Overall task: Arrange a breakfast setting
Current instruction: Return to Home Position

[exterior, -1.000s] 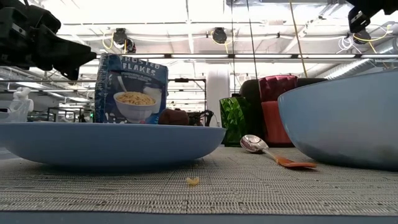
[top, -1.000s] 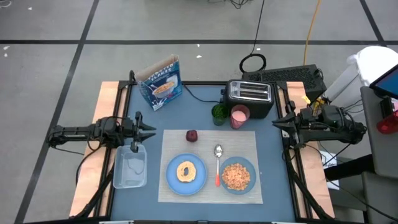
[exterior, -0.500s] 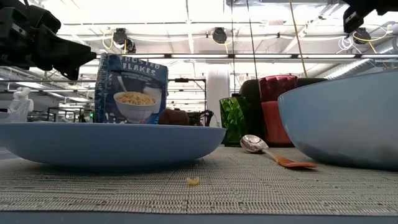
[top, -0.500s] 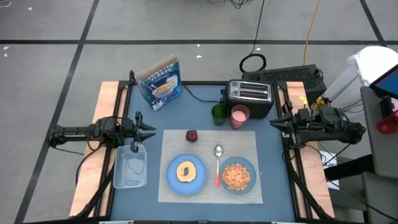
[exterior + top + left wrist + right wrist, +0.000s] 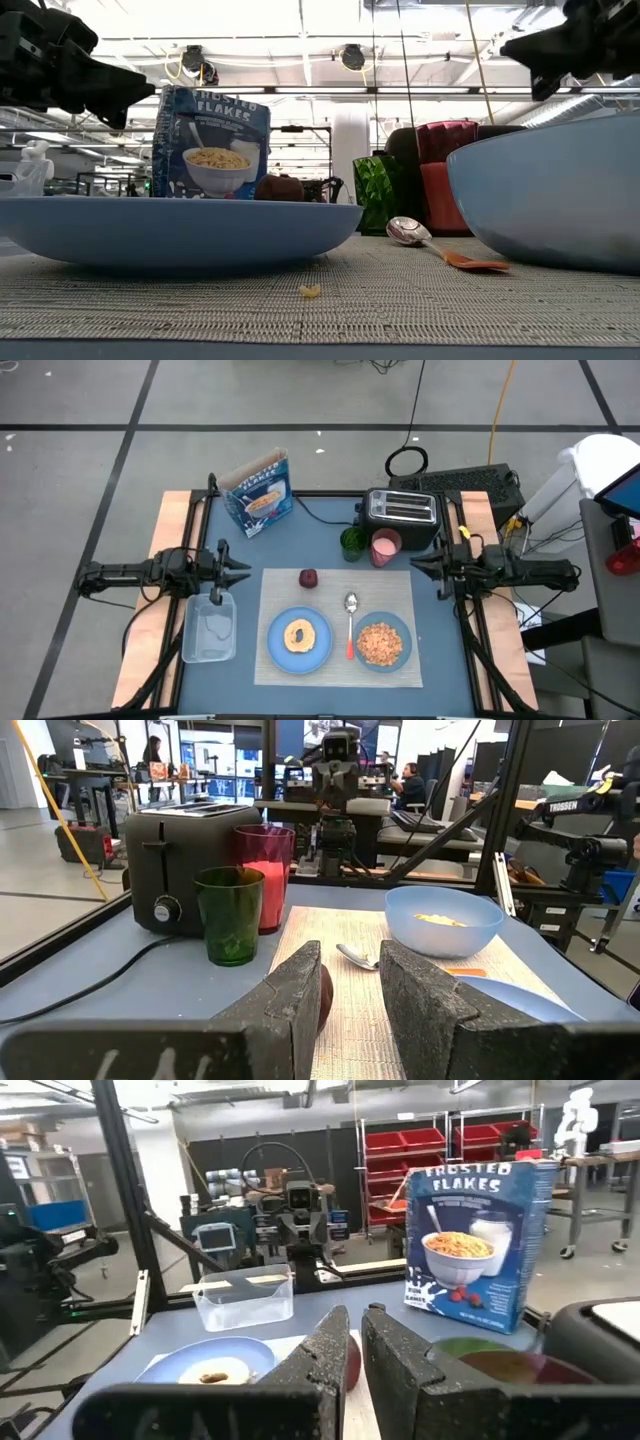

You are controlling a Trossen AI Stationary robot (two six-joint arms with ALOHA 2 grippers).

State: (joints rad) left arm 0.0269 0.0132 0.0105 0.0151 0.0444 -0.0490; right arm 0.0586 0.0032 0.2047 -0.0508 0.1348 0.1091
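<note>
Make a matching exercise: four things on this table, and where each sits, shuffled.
1. round bagel
2. orange-handled metal spoon
3. small dark-red fruit
4. clear plastic tub

A. on the bare blue tabletop
B. on the light-blue round plate
C. alone on the beige woven rectangular placemat
D. between plate and light-blue bowl

Pairs: 1-B, 2-D, 3-C, 4-A

Clear plastic tub (image 5: pixel 210 630) on the blue worktop (image 5: pixel 330 555), just beside the left tool (image 5: pixel 243 570), on its near side. Cereal box (image 5: pixel 258 493) upright toward the far edge, beyond the left tool. Black toaster (image 5: pixel 402 512) at the far edge, near the right tool (image 5: pixel 418 567), with cord (image 5: pixel 320 518) trailing toward the box. Green glass (image 5: pixel 352 542) and pink cup (image 5: pixel 385 547) side by side before the toaster, between both tools, nearer the right one. Coiled cable (image 5: pixel 407 461) on the floor (image 5: pixel 100 400) past the toaster.
</note>
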